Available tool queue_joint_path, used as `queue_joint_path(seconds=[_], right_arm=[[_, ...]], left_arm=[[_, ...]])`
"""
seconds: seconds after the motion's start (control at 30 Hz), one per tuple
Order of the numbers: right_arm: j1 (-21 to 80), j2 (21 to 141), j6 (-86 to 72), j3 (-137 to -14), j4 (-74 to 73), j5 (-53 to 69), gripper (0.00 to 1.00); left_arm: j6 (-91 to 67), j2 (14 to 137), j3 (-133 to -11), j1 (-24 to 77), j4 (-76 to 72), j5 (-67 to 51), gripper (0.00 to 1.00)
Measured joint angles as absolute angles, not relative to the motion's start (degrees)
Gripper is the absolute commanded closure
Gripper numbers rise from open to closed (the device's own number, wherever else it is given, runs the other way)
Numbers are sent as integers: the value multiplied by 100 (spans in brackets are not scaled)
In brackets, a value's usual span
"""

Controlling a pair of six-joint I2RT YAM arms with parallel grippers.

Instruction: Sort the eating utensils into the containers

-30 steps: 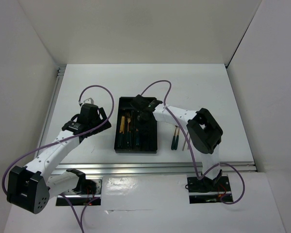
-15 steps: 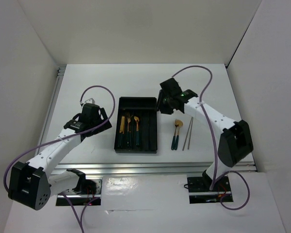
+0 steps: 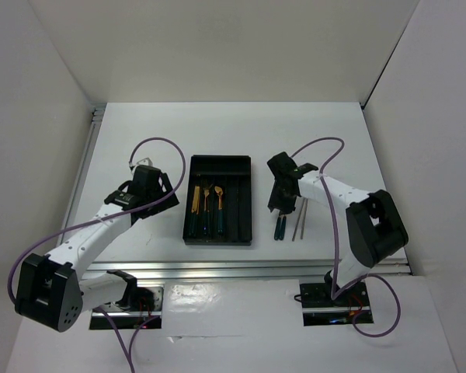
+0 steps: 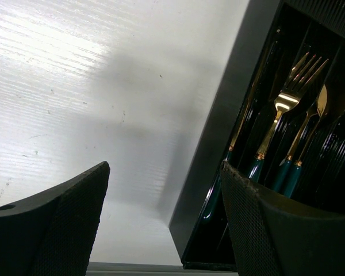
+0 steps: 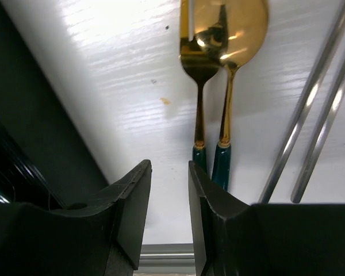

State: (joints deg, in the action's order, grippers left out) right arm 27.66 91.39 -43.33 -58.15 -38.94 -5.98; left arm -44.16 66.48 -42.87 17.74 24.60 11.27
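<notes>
Nearest the bases, loose on the table [image 3: 349,148] just right of the tray: loose fork [image 5: 199,86] and loose spoon [image 5: 230,26] side by side, with two chopsticks [image 5: 310,109] just beside them.

Right gripper [image 5: 169,172] hangs over that group. Its fingers are a narrow gap apart with nothing between them. The gap sits slightly to the tray side of the fork's handle, not yet on it.

Black tray [image 3: 217,242]: gold-and-teal pieces already lie in its left compartments, namely knife [image 3: 196,198], tray fork [image 3: 206,203] and tray spoon [image 3: 219,203]. They look grouped by type, but I can't read an exact count. The right-side compartments are too dark to read.

Left gripper [image 4: 165,172] hovers over the table just outside the tray's left wall, fingers spread wide, holding nothing.

Judgement: most of the sort is done. Four items are left outside, and the loose fork or spoon looks like the next pick.
</notes>
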Motion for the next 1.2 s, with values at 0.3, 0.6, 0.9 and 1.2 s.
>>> queue_joint_path(seconds=[0.3, 0.6, 0.9, 1.2], right_arm=[[2593, 9470, -4274, -5765, -3826, -692, 60], [2587, 9773, -4191, -5763, -3747, -733, 67], [2587, 9867, -4101, -5837, -3754, -849, 100], [2587, 9944, -3682, -6261, -3754, -663, 100]], left_arm=[[-4416, 6705, -4364, 1774, 2486, 1216, 17], [-4414, 6849, -4397, 1774, 2530, 1223, 17], [-4414, 6882, -4466, 1774, 2539, 1229, 17], [-4414, 6923, -4512, 1774, 2571, 1284, 17]])
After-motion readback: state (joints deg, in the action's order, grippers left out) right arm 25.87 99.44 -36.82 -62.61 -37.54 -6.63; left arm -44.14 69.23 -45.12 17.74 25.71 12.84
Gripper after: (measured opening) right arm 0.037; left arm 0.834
